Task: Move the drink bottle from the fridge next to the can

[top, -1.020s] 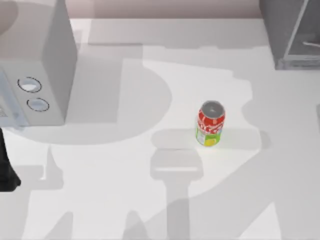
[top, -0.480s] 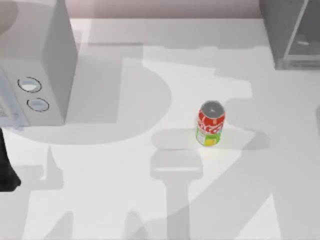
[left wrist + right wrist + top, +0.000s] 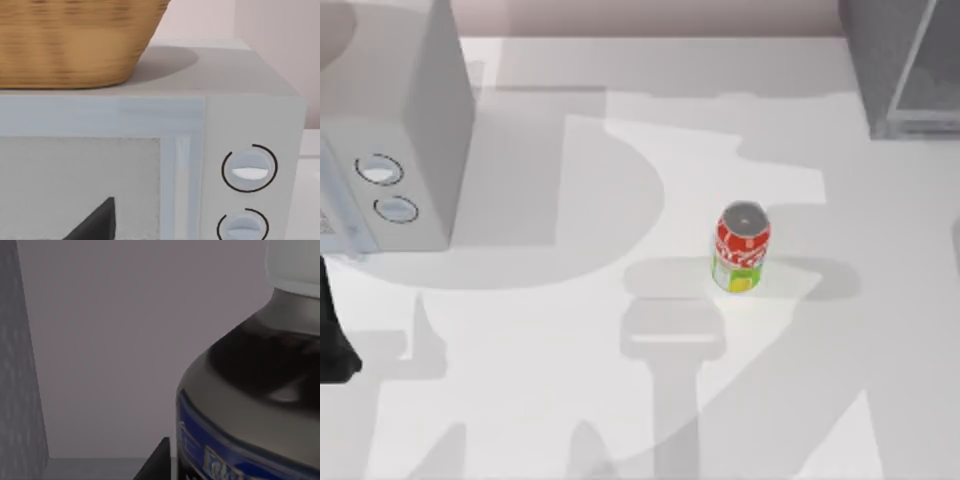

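Since the earlier top views, nothing on the worktop has shifted; only a pale streak inside the fridge, at the upper right corner of the top view, has faded from sight, and the shadows around the can have crept a little. Large first: the white box with two round dials fills the upper left of the top view, a woven basket resting on its roof in the left wrist view. The left arm is parked at the left edge.

Inside the fridge, the right wrist view shows the drink bottle very close, upright, its white cap at the frame's upper right. The right gripper's fingers show as one dark tip beside the bottle's base; whether they are spread or closed cannot be told.

The can stands upright right of centre, well apart from the fridge. The right arm is plainly the nearer one.
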Robot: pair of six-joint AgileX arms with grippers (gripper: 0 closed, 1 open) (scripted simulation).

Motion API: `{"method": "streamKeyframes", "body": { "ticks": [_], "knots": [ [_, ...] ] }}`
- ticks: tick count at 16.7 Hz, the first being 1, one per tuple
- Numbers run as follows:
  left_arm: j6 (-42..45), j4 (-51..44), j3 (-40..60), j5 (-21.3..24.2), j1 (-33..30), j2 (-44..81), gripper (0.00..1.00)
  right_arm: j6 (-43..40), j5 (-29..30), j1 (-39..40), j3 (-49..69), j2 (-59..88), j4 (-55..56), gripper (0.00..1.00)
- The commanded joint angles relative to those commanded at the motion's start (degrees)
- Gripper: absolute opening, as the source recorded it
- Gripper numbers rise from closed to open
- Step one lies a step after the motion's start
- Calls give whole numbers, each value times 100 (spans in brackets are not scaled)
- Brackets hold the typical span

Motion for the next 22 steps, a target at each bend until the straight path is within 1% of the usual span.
{"method": "streamKeyframes", "body": {
  "ticks": [3, 7, 10, 12, 17, 19, 22],
  "knots": [
    [0, 0, 0, 0, 0, 0, 100, 6, -103, -96, -754, -530, 240, 0],
    [0, 0, 0, 0, 0, 0, 100, 9, -294, -257, -2323, -1449, 662, 0],
    [0, 0, 0, 0, 0, 0, 100, 9, -412, -364, -3119, -2037, 937, 0],
    [0, 0, 0, 0, 0, 0, 100, 9, -454, -402, -3344, -2240, 1040, 0],
    [0, 0, 0, 0, 0, 0, 100, 19, -439, -360, -3354, -2220, 1048, 0],
    [0, 0, 0, 0, 0, 0, 100, 15, -236, -158, -3466, -2139, 1250, 0],
    [0, 0, 0, 0, 0, 0, 100, 1, 492, 558, -3857, -1925, 1862, 0]
  ]
}}
